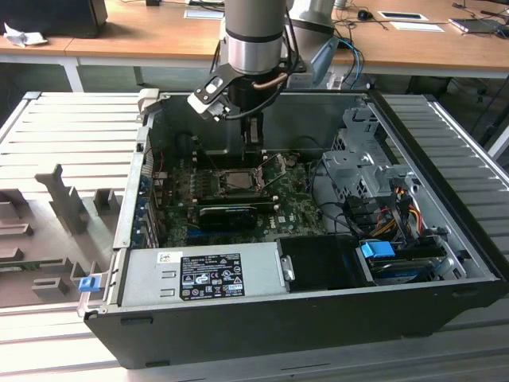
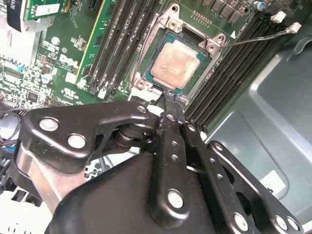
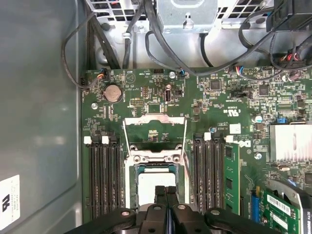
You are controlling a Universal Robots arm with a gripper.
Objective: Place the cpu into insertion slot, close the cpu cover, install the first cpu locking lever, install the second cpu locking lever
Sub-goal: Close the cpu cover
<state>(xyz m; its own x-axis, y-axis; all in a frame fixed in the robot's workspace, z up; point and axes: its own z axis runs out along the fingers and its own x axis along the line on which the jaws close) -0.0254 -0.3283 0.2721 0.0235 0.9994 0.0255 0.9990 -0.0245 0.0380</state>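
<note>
The cpu (image 2: 178, 66) is seated in the insertion slot (image 2: 170, 22); the cpu cover (image 3: 155, 120) stands open, so closing and locking are left; the hand (image 2: 165, 102) is pressed together, empty.

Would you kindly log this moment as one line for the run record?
pincer: shut, tips at socket edge | chip: seated in socket | cover: looks flipped open

The cpu (image 2: 179, 63) lies in the slot (image 2: 213, 45), with memory banks (image 3: 102, 175) on both sides. The gripper (image 2: 168, 100) hangs at the slot's edge. In the exterior view, the power supply (image 1: 199, 274) lies before the board (image 1: 294, 211).
</note>
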